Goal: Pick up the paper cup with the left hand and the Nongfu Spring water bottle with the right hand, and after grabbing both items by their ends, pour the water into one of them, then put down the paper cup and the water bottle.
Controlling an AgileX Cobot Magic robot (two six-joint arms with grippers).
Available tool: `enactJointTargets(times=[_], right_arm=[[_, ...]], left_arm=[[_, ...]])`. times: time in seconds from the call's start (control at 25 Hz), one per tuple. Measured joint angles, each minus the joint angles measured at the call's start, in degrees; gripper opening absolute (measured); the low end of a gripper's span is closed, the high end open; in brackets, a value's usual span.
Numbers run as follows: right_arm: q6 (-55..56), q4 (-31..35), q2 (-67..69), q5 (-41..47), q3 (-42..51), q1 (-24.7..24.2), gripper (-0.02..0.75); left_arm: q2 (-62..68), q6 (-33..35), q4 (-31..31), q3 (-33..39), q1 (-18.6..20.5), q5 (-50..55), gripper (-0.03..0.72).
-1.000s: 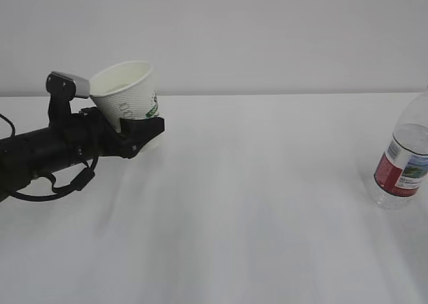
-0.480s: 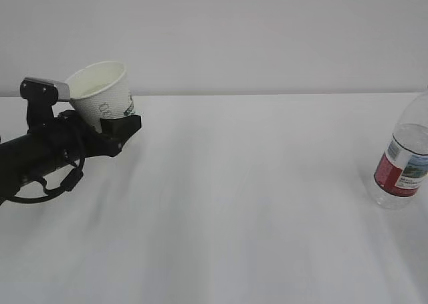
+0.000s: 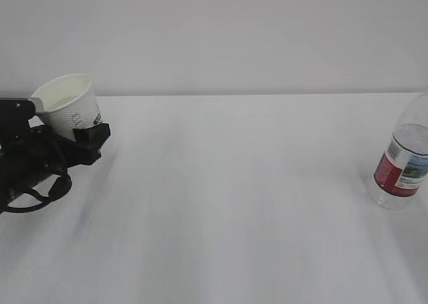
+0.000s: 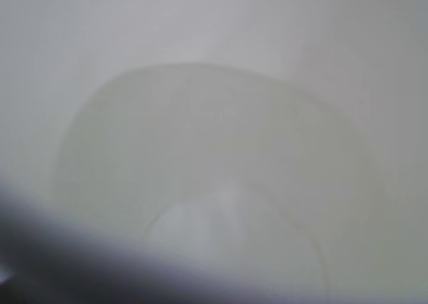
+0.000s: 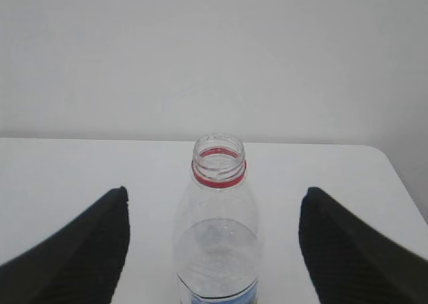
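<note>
- Two things: left claw (image 3: 83, 140) grips light, crushable cup (image 3: 67, 107) low on its wall.
- Right claw (image 5: 210, 240) gapes short of uncapped, slick bottle (image 5: 217, 230); take its ribbed body.

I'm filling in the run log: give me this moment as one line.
left jaws: shut on white tapered paper cup, tilted | right jaws: open, apart from uncapped clear plastic water bottle | bottle: upright on white table

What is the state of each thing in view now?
paper cup: held, tilted, off the table.
left end effector: closed on the paper cup.
Nongfu Spring water bottle: upright, uncapped, partly filled, not held.
right end effector: open, fingers short of the bottle.
</note>
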Motion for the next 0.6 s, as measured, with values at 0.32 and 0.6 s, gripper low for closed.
enactJointTargets(times=[0.32,0.6], right_arm=[[-0.1,0.0,0.0,0.0,0.0,0.0,0.594],[-0.3,0.0,0.0,0.0,0.0,0.0,0.594]], left_arm=[[0.0,2.2,-6.3,0.1,0.0,-0.1,0.511],[0.0,4.3,-10.0,0.1,0.0,-0.1,0.510]])
